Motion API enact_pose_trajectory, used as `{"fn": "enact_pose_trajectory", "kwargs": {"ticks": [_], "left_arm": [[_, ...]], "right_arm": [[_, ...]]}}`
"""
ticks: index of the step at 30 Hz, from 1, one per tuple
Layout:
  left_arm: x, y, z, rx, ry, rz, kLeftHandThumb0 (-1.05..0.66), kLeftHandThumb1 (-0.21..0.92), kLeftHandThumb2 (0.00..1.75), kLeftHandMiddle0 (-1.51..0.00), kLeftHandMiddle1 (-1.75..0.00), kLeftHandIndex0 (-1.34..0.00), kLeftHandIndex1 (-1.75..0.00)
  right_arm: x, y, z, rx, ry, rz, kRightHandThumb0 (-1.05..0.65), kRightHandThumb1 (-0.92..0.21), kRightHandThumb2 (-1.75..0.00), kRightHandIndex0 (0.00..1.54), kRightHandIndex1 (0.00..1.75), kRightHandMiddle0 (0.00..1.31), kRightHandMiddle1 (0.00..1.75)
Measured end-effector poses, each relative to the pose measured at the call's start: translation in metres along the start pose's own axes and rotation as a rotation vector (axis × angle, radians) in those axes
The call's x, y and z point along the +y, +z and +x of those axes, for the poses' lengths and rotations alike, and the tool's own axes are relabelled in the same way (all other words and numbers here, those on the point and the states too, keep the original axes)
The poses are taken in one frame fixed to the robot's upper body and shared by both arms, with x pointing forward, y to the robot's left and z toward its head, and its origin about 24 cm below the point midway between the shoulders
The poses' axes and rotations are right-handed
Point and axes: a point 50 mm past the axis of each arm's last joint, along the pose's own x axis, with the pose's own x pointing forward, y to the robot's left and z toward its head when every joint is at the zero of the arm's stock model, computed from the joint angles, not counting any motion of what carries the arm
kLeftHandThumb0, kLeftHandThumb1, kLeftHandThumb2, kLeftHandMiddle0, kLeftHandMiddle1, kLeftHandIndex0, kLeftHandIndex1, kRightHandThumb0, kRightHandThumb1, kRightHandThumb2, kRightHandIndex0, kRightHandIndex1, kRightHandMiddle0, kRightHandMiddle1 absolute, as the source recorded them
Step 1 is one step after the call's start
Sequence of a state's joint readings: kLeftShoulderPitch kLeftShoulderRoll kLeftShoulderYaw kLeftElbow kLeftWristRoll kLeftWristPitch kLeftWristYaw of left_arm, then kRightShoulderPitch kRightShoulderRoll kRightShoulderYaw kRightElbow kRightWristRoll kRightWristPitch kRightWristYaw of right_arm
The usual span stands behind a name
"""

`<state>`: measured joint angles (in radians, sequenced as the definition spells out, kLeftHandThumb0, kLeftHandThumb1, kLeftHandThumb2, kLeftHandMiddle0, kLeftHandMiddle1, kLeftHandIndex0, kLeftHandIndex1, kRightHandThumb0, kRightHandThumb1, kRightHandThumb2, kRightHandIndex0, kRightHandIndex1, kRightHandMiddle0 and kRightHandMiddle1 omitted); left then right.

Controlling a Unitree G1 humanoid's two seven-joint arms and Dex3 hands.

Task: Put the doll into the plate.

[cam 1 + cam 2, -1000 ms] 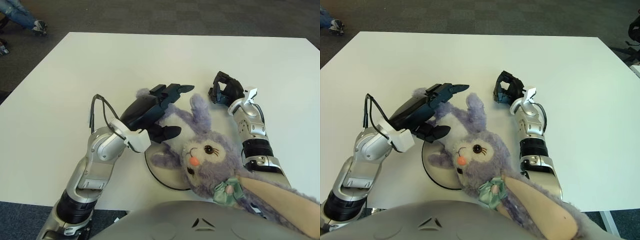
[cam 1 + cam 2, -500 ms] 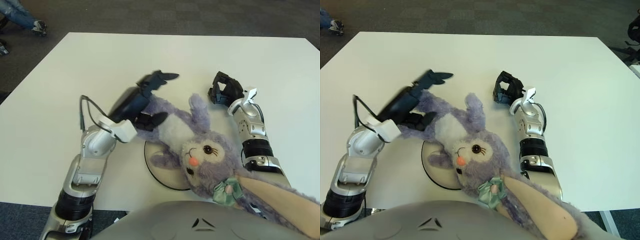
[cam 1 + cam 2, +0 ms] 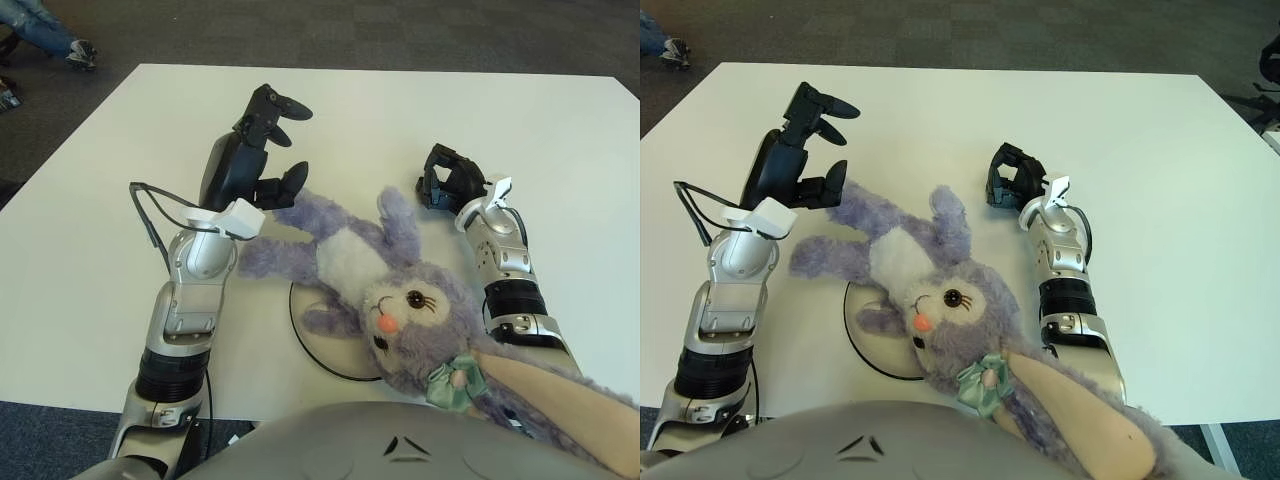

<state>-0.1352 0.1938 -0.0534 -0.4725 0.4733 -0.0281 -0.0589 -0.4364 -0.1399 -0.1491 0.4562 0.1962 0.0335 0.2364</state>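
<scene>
Left hand [image 3: 262,140] hovers loose-fingered, holding nothing, beside the doll [image 3: 370,280] sprawled across the plate [image 3: 325,352].

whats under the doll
The plate lies under the purple doll, with only its near-left rim showing; the rest is covered. The legs lie on the white table beside it.

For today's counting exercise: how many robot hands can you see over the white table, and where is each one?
2. The left hand is raised at the left, just beyond the purple doll, holding nothing. The right hand shows at the right, beside the doll's ear. None seems hidden.
</scene>
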Motion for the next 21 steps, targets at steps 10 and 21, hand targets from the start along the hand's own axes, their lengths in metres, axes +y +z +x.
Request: {"fn": "enact_pose_trajectory", "kwargs": {"ticks": [10, 21], "left_arm": [[0.017, -0.011, 0.002, 0.063, 0.085, -0.001, -0.73, 0.92, 0.85, -1.01, -1.75, -0.23, -1.73], [0.025, -0.032, 0.001, 0.058, 0.242, -0.003, -0.43, 0.53, 1.06, -1.14, -1.75, -0.45, -1.75]], "right_arm": [[-0.002, -0.001, -0.003, -0.001, -0.014, -0.004, -0.52, -0.23, -1.42, 1.30, 1.75, 0.69, 1.75], [-0.007, -0.001, -0.008, -0.009, -0.031, -0.005, -0.51, -0.24, -1.41, 1.31, 1.75, 0.68, 1.75]]}}
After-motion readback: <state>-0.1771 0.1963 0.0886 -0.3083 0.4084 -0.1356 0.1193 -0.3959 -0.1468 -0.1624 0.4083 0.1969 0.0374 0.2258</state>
